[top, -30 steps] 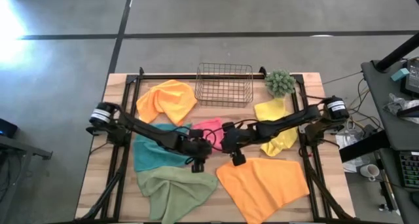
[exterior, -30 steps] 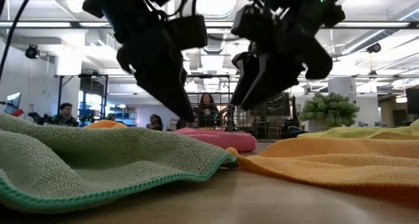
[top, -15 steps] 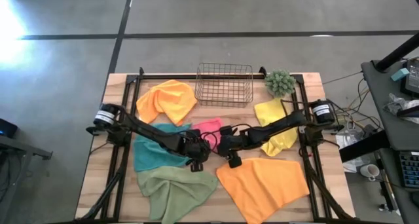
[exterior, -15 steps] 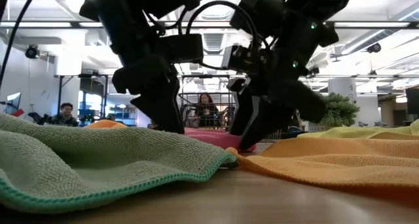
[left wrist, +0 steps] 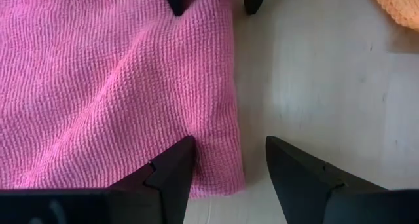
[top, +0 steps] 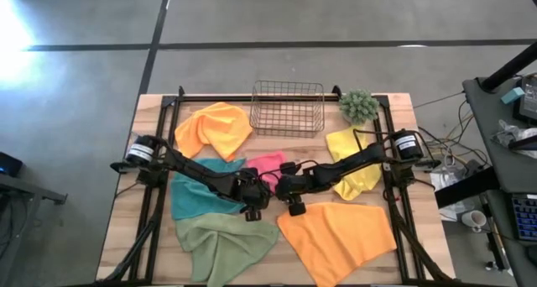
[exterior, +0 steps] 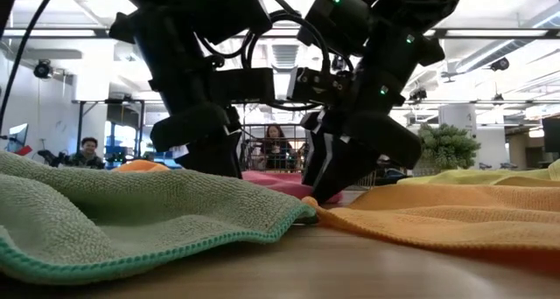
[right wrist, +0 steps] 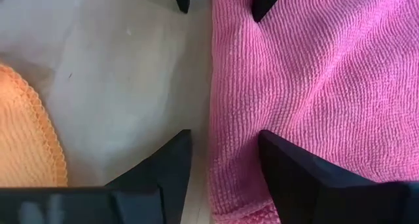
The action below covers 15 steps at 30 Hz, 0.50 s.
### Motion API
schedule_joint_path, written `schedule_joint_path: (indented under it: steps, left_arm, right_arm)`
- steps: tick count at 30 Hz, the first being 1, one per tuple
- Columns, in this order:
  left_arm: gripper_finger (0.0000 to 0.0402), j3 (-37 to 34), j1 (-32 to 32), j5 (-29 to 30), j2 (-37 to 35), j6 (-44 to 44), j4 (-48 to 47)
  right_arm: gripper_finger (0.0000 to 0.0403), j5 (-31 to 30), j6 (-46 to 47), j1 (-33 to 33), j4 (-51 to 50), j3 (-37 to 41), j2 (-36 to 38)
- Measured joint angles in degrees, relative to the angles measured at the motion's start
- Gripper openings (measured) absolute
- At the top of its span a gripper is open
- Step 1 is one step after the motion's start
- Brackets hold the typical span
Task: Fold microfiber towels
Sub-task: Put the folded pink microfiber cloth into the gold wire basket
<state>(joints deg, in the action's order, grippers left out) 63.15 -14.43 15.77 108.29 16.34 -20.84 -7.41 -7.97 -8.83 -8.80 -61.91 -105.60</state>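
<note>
Grippers sit down at frame centre: your left gripper [left wrist: 226,160] and right gripper [right wrist: 222,152] each straddle one edge of the pink towel [top: 267,163], jaws parted, nothing pinched yet. You are at the grasp step, I judge. Next, close both on that edge together before lifting to fold.

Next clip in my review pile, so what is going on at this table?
Both arms are down over the pink towel at mid-table. The left gripper and right gripper each straddle its edge with open jaws, not yet pinching it. Orange, teal, sage green and yellow towels lie unfolded around it; the wire basket stands behind.
</note>
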Motion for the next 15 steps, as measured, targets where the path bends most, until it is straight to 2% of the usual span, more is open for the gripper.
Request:
schedule_joint_path:
  steps: [4, 7, 11, 15]
  left_arm:
    - [0.0175, -0.29, 0.77, -0.19, 0.09, -0.15, -0.13]
    - [0.0159, -0.37, 1.45, 0.64, 0.15, -0.2, -0.15]
    - [0.0115, -0.41, 2.12, 1.28, 0.22, -0.34, -0.24]
    - [0.0055, -0.48, 2.28, 1.85, 0.26, -4.11, -0.42]
  right_arm:
    - [0.0126, 0.48, 2.88, 0.14, -1.12, -0.02, -0.58]
    - [0.0095, 0.64, 4.27, 0.12, -1.2, -0.02, -0.91]
    - [0.0058, 0.57, 5.58, 0.12, -1.26, -0.03, -0.9]
    - [0.0035, 0.3, 6.61, 0.14, -1.6, -0.35, -0.92]
